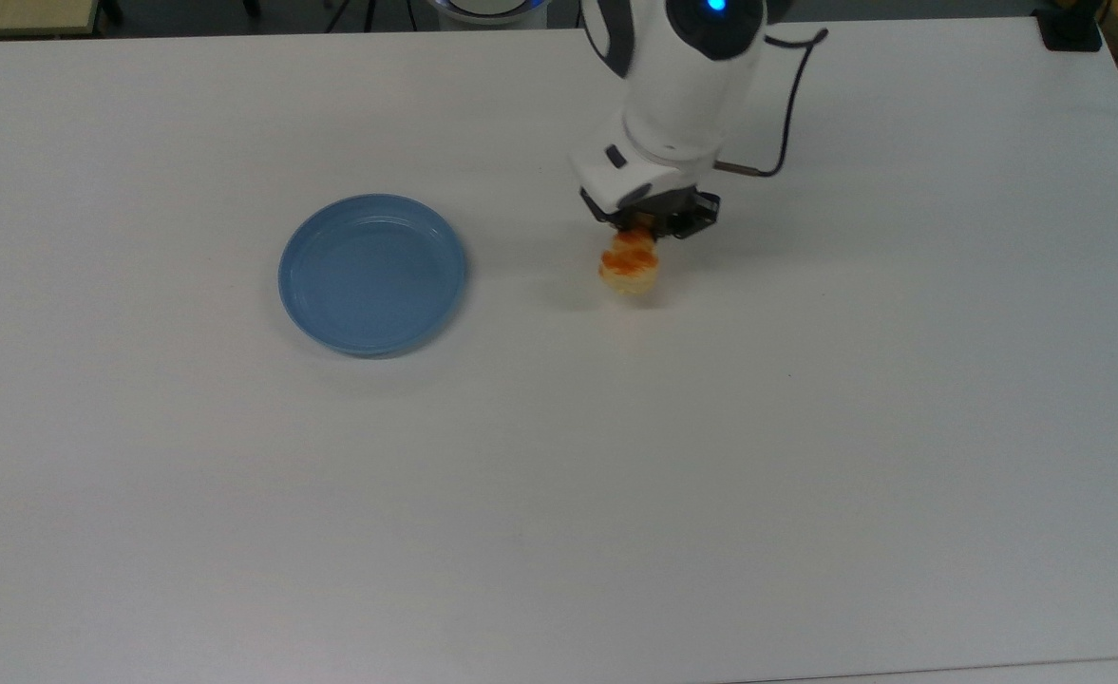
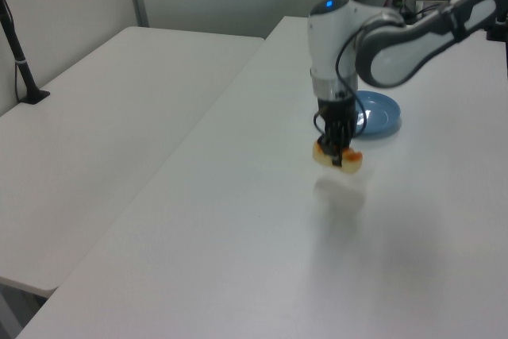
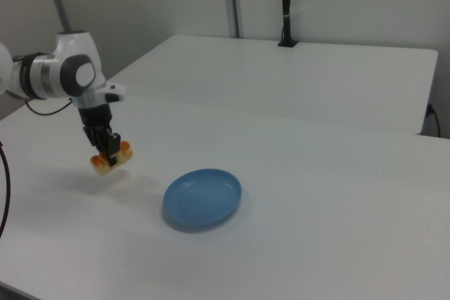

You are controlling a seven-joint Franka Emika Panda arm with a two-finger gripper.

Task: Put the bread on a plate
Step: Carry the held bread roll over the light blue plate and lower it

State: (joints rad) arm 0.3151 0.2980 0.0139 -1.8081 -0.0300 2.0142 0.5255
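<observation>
The gripper point(image 2: 336, 155) was clamped on the bread point(image 2: 337, 156), which sat between its fingers, clear of the table point(image 1: 805, 427) and apart from the plate point(image 1: 372, 275).

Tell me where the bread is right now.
The bread hangs in the gripper, lifted off the table, to the right of the plate in the top view.

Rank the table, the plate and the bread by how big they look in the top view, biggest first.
1. The table, by far.
2. The plate.
3. The bread, clamped in the gripper and lifted nearer the camera, yet clearly smallest.
</observation>
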